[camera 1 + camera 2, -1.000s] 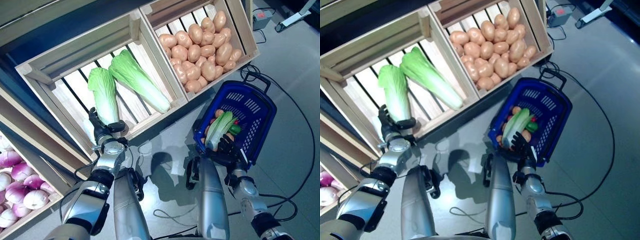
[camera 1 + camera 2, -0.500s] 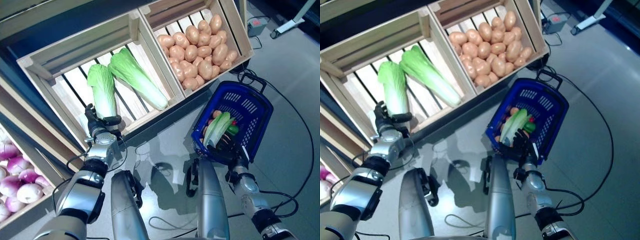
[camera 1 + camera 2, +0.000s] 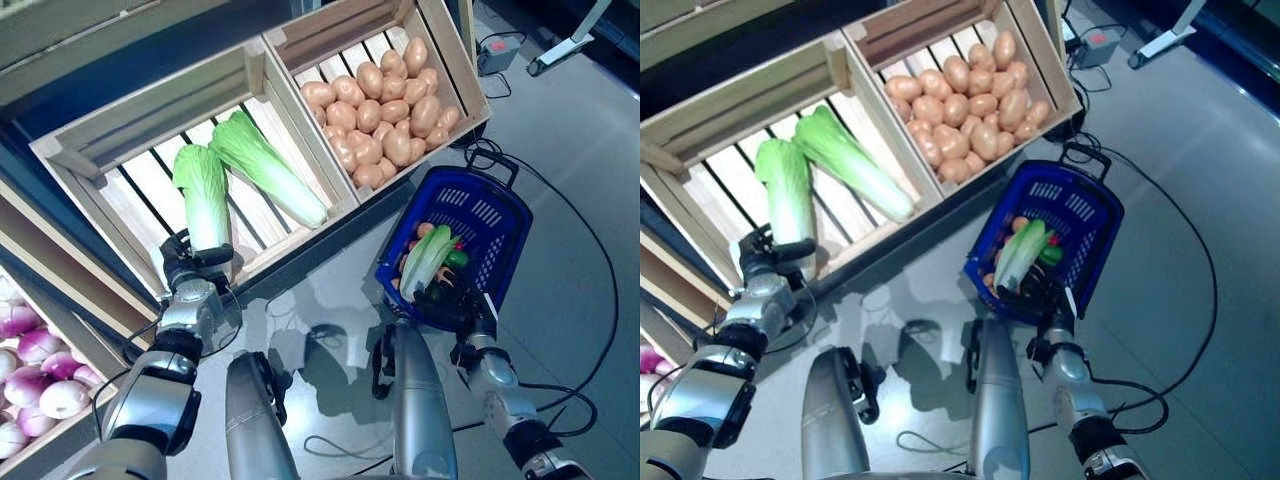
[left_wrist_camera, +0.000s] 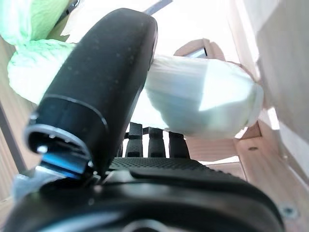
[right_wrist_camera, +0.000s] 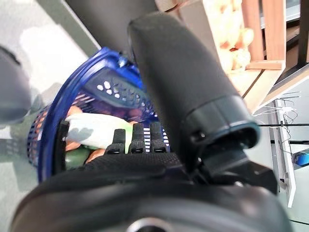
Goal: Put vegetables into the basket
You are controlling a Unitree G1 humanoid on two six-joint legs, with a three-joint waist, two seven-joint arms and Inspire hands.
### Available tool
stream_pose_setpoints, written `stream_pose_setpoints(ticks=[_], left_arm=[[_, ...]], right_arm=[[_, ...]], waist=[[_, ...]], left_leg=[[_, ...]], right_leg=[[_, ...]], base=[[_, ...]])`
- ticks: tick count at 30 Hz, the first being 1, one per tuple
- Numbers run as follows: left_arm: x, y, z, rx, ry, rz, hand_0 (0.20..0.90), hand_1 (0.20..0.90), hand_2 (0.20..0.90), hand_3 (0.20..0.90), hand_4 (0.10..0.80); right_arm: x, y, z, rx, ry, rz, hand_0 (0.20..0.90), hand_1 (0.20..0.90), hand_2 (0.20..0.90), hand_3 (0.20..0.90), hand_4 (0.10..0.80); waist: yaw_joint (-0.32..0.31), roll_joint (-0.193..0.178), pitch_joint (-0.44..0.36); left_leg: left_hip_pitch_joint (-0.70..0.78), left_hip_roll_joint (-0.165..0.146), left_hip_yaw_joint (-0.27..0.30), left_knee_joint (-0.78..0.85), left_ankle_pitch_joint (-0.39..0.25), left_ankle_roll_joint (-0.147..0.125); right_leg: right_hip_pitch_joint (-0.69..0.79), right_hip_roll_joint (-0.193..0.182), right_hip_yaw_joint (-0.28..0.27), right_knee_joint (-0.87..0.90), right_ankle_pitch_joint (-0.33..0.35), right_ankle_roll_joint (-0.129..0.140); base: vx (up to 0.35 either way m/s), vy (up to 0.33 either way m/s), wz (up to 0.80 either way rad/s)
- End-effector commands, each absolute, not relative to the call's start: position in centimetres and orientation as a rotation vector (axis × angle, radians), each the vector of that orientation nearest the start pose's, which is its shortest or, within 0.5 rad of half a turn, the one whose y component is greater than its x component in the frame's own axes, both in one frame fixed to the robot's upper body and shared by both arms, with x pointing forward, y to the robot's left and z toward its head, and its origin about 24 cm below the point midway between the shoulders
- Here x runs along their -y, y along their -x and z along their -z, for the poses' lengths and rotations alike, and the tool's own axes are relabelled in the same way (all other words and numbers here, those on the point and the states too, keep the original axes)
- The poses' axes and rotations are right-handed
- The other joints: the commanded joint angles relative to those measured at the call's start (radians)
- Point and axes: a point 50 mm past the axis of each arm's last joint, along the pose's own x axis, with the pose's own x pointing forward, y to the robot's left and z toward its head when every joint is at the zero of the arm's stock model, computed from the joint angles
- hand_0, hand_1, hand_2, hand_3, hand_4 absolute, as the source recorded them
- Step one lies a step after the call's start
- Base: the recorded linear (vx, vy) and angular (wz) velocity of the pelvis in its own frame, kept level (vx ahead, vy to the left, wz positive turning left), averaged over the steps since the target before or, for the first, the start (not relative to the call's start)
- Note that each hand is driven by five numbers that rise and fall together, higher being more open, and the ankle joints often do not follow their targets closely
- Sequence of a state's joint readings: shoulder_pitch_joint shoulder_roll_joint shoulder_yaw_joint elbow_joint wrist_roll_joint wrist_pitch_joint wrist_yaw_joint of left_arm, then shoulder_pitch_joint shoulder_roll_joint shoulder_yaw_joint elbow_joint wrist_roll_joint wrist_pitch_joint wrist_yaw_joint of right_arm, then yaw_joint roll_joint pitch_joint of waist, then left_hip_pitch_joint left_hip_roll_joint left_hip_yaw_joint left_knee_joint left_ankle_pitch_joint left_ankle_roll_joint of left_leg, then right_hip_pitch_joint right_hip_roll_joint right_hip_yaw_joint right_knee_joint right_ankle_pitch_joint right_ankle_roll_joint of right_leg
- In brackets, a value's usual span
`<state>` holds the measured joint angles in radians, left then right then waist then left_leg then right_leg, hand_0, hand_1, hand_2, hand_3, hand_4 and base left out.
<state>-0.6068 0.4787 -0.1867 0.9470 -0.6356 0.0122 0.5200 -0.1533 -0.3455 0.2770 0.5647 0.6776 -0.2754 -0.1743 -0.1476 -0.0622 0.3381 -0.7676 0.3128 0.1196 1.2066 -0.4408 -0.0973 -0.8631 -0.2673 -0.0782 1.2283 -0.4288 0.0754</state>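
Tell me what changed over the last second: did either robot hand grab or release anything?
A new grab shows, no release. The left robot hand has just closed on the white base of the cabbage in the wooden crate; the cabbage looks unmoved. The right robot hand stays at the blue basket's near rim. The second cabbage, potatoes and basket contents are unchanged; the camera shifted.

Grey glossy floor (image 3: 590, 130) — slanted wooden crates (image 3: 110, 150) behind.

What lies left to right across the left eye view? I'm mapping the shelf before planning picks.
Purple onions → left hand gripping a napa cabbage → second napa cabbage → potatoes → blue basket.
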Motion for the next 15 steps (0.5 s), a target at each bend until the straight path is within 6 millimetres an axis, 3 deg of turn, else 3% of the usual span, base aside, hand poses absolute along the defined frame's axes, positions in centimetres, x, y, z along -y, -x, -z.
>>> stream_pose_setpoints(ticks=[1, 4, 5, 10, 15], left_arm=[[-26.9, -33.4, -3.7, -0.249, 0.09, -0.622, 0.3, 0.3, 0.3, 0.3, 0.4], [-26.9, -33.0, -3.5, -0.222, 0.111, -0.617, 0.3, 0.3, 0.3, 0.3, 0.4], [-26.8, -32.8, -3.5, -0.204, 0.107, -0.612, 0.3, 0.3, 0.3, 0.3, 0.4], [-27.0, -31.9, -4.0, -0.097, 0.149, -0.65, 0.3, 0.3, 0.3, 0.3, 0.4], [-24.8, -30.5, -3.9, 0.014, 0.075, -0.635, 0.3, 0.3, 0.3, 0.3, 0.4]], right_arm=[[21.2, -27.4, -1.9, 0.029, -0.245, 0.161, 0.9, 0.9, 0.9, 0.9, 0.8], [21.3, -27.1, -1.6, 0.022, -0.228, 0.176, 0.9, 0.9, 0.9, 0.9, 0.8], [21.3, -26.9, -1.5, 0.018, -0.235, 0.18, 0.9, 0.9, 0.9, 0.9, 0.8], [21.1, -26.0, -1.1, 0.016, -0.181, 0.202, 0.9, 0.9, 0.9, 0.9, 0.8], [21.3, -25.1, -0.5, -0.021, -0.142, 0.251, 0.9, 0.9, 0.9, 0.9, 0.8]], waist=[[-0.007, 0.036, -0.036], [-0.004, 0.039, -0.053], [-0.001, 0.04, -0.069], [0.013, 0.044, -0.111], [0.038, 0.047, -0.157]], left_leg=[[0.085, 0.013, 0.012, -0.182, 0.062, 0.022], [0.159, 0.011, 0.033, -0.248, 0.079, 0.027], [0.199, 0.006, 0.048, -0.313, 0.123, 0.038], [0.357, -0.022, 0.074, -0.462, 0.158, 0.047], [0.52, -0.05, 0.091, -0.657, 0.229, 0.036]], right_leg=[[0.136, -0.054, 0.016, -0.165, 0.055, 0.047], [0.204, -0.06, 0.004, -0.222, 0.069, 0.045], [0.238, -0.057, -0.007, -0.279, 0.111, 0.035], [0.38, -0.059, -0.031, -0.397, 0.146, 0.04], [0.565, -0.038, -0.078, -0.611, 0.211, 0.046]], base=[[0.073, 0.011, -0.02], [0.058, 0.003, -0.01], [0.063, -0.01, -0.04], [0.107, -0.005, 0.03], [0.119, -0.027, 0.01]])
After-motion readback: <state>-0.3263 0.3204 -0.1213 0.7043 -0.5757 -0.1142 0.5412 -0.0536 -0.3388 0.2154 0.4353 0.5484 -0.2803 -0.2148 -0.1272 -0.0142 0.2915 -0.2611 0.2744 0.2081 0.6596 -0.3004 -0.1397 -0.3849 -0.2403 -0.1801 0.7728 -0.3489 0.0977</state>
